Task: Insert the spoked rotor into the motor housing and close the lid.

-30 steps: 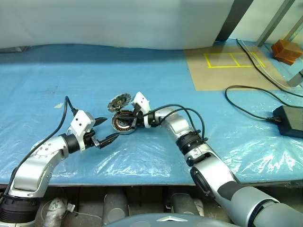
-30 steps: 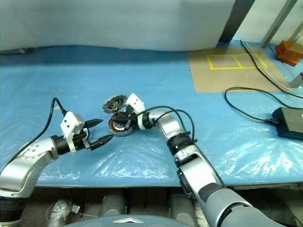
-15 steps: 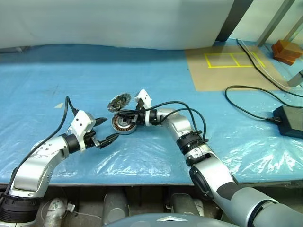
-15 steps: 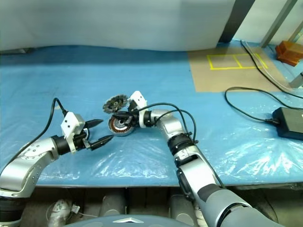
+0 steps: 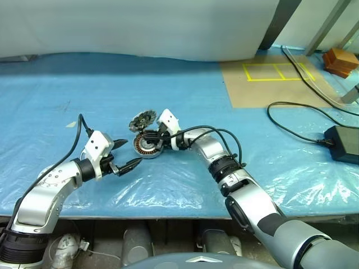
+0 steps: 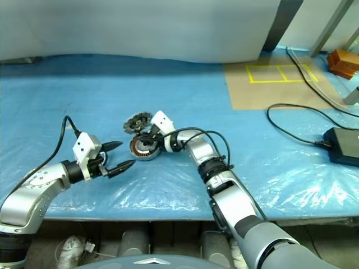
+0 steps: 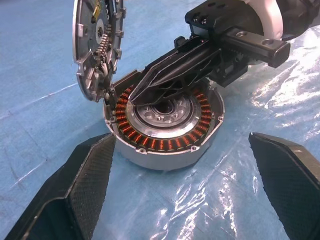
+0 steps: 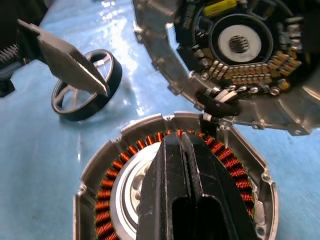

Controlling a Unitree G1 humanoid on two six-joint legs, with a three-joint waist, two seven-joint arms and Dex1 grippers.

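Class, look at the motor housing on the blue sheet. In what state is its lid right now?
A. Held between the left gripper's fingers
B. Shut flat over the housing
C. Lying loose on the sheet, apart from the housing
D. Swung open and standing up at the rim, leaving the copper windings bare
D: the lid stands up on edge at the rim of the motor housing, whose ring of copper windings is uncovered.

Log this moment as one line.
stage: rotor not inserted | housing: lid open, upright | rotor: on table beside housing | right gripper: shut, over housing hub | left gripper: open, empty
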